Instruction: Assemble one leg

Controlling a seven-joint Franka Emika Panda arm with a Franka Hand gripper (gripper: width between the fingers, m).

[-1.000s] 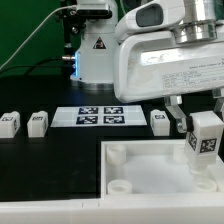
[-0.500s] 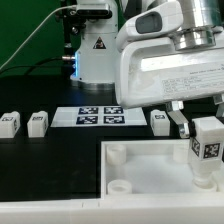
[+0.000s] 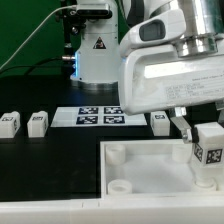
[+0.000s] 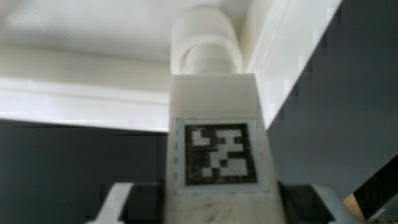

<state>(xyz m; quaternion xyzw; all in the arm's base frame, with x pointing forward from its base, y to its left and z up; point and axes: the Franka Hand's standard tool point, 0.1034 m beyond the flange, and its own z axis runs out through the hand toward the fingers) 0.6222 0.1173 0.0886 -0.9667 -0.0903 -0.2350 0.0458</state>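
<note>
My gripper is shut on a leg, a white block with a black-and-white tag, held upright over the exterior view's right part of the large white panel. In the wrist view the leg fills the middle, its tag facing the camera, gripped between my two fingers; its far end points at the panel. Three more legs stand on the black table: two at the exterior view's left and one beside the marker board.
The marker board lies on the table behind the panel. A white robot base with cables stands at the back. Round sockets show at the panel's corners.
My gripper with the leg has moved a little toward the exterior view's right and slightly lower over the panel.
</note>
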